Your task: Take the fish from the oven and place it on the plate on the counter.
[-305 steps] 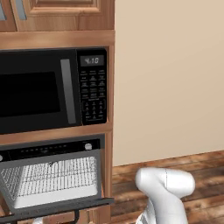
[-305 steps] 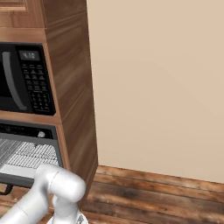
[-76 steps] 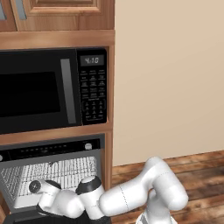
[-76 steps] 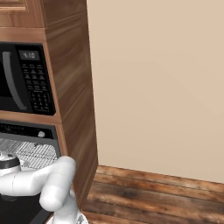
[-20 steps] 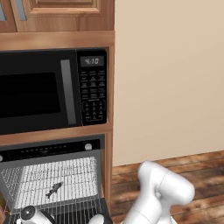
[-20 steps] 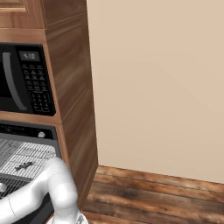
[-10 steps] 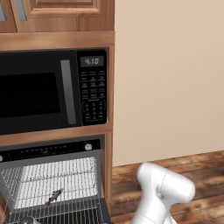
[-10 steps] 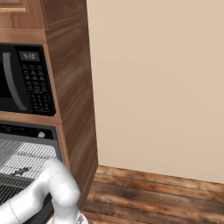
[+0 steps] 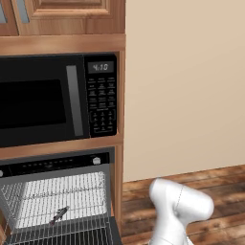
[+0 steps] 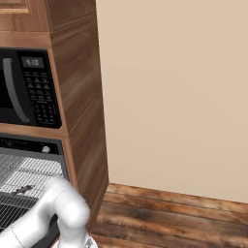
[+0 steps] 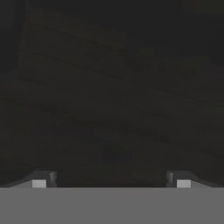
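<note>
Beige wall is standing to the right of a tall wooden cabinet column, and dark wood planks are covering the floor (image 9: pixel 215 186) below it. Inside the column a black microwave (image 9: pixel 52 98) with a keypad and a clock display is sitting above the oven (image 9: pixel 57 165), whose control strip is carrying two round silver knobs (image 9: pixel 96 161). The oven door is hanging open, so the wire rack (image 9: pixel 57 201) is showing in both base views.

The fish (image 9: pixel 58 215) is lying on this rack, toward the front, tilted with one end higher to the right. In the right base view the fish (image 10: pixel 22 189) is appearing as a small dark shape on the rack, just left of the white arm's elbow (image 10: pixel 65 206). Nothing is touching it.

The arm is bending down from its shoulder (image 9: pixel 182 206) and is leaving the lower edge of both base views. In the hand view the gripper (image 11: pixel 111 181) is showing two dark tips far apart at the bottom, so the jaws are standing wide open with nothing between them. In front of the gripper a very dark surface with faint grain-like lines is lying; I cannot tell what surface it is. I also cannot tell how far the fish is from the gripper.
</note>
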